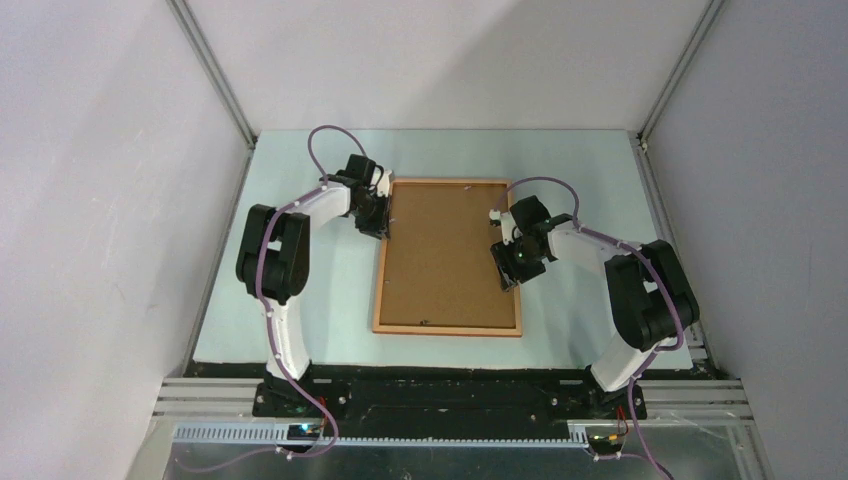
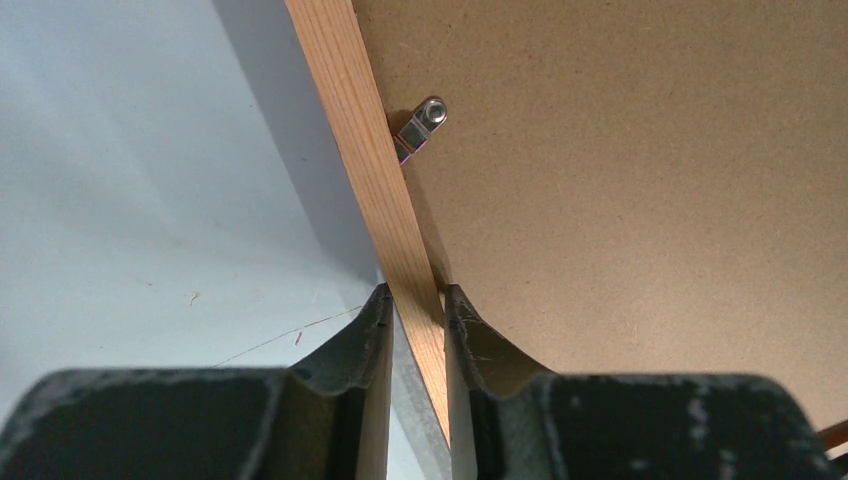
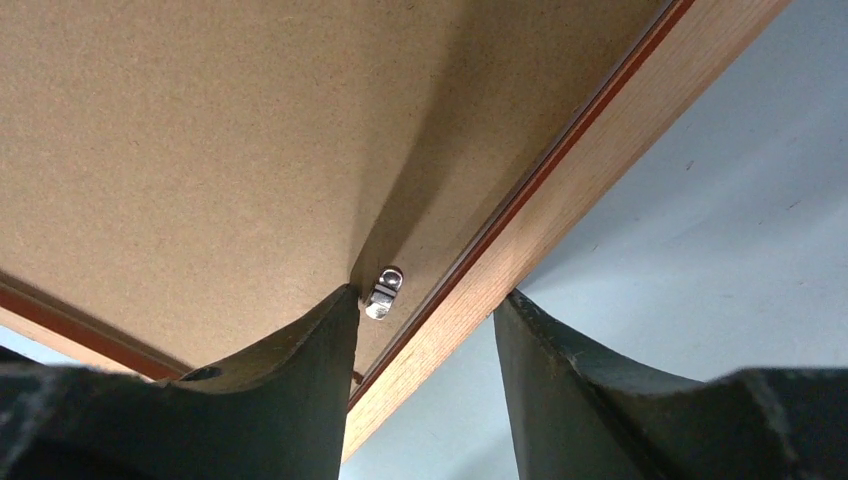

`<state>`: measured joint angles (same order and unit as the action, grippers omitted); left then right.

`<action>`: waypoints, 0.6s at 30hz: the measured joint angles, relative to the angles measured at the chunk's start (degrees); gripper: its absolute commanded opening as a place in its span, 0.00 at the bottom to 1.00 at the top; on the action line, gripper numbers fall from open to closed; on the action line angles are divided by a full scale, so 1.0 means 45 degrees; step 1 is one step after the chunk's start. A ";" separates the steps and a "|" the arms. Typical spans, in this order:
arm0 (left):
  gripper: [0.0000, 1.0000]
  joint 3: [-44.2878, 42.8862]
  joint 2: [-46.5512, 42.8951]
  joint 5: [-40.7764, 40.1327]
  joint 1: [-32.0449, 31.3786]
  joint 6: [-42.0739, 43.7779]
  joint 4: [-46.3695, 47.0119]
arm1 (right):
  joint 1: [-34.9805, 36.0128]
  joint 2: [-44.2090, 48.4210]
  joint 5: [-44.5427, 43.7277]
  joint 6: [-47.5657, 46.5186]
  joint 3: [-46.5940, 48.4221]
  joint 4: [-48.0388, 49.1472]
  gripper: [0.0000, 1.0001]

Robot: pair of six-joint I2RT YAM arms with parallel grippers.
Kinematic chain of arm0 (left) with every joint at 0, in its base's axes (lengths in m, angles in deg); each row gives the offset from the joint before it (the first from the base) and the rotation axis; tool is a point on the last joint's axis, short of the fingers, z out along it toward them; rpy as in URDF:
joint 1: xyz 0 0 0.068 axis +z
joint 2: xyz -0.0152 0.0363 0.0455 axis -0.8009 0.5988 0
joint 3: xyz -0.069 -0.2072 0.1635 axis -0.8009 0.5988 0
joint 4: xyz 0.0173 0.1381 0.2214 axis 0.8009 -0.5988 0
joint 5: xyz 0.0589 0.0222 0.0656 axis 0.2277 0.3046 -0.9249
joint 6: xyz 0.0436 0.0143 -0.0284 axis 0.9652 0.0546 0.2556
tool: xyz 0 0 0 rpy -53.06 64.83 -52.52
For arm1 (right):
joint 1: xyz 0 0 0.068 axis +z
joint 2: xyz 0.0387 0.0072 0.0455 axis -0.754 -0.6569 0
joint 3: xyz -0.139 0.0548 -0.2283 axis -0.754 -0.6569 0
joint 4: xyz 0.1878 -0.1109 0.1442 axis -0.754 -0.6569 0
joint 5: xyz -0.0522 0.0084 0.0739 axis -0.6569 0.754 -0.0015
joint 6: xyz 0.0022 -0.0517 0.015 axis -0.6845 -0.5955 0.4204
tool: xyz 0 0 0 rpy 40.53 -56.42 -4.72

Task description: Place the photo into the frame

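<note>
Left gripper (image 2: 416, 300) clamps a rail of the frame (image 2: 345, 90); right gripper (image 3: 425, 305), jaws apart, with the opposite rail and metal clip (image 3: 383, 291) between them.

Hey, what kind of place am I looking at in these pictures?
Probably a robot lab test cell, not a home: plain white walls on aluminium posts enclose a pale tabletop, the left arm and right arm are bolted at its near edge, and the frame lies back-up between them.
</note>
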<state>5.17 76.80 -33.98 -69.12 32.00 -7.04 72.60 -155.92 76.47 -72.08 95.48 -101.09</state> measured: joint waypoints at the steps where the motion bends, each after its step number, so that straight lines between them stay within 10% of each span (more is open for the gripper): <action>1: 0.00 0.0000 0.0000 0.0000 0.0000 0.0005 0.0000 | 0.0000 0.0000 -0.0029 0.0024 0.0000 0.0000 0.53; 18: 0.00 0.0000 -0.0005 0.0005 0.0000 0.0005 0.0005 | -0.0189 0.0005 -0.0083 0.0170 0.0044 -0.0097 0.37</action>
<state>5.17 76.78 -33.96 -69.12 32.02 -7.01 71.75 -155.89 76.10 -71.32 95.67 -101.53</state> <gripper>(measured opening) 0.241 0.432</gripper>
